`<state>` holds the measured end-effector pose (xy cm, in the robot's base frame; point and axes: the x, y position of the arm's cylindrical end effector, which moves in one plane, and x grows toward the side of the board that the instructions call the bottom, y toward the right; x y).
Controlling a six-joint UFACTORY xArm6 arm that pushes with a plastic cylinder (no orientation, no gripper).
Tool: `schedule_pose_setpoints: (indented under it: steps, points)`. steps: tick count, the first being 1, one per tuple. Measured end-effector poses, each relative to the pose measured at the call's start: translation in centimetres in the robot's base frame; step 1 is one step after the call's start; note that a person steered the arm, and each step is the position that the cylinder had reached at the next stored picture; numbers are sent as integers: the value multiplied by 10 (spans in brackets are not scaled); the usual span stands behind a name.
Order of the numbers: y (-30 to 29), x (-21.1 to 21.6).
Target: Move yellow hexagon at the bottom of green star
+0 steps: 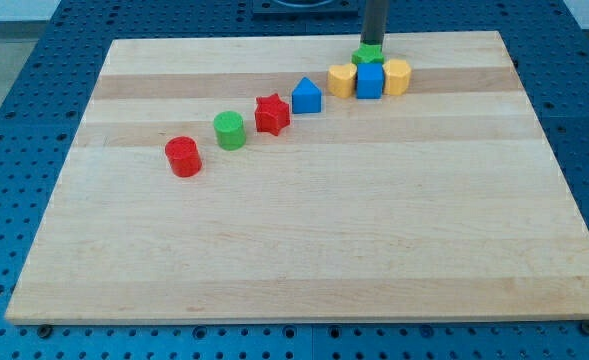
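Observation:
The green star (367, 55) lies near the view's top, right of centre, partly hidden behind a blue cube (370, 81). Two yellow blocks flank the cube. The right one looks faceted, like the yellow hexagon. The left one looks rounder. Both sit just below the star, to either side. My tip (374, 45) comes down from the view's top edge and stands at the star's upper side, touching it or nearly so.
A diagonal row runs down to the view's left: a blue house-shaped block (306, 96), a red star (271, 114), a green cylinder (229, 130) and a red cylinder (184, 157). The board's top edge (274, 41) lies close behind the star.

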<state>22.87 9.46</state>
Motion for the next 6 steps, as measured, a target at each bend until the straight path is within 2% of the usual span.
schedule_pose_setpoints:
  steps: [2, 3, 4, 6]
  points:
    - [112, 5]
    - [121, 49]
    - [104, 68]
    - [29, 74]
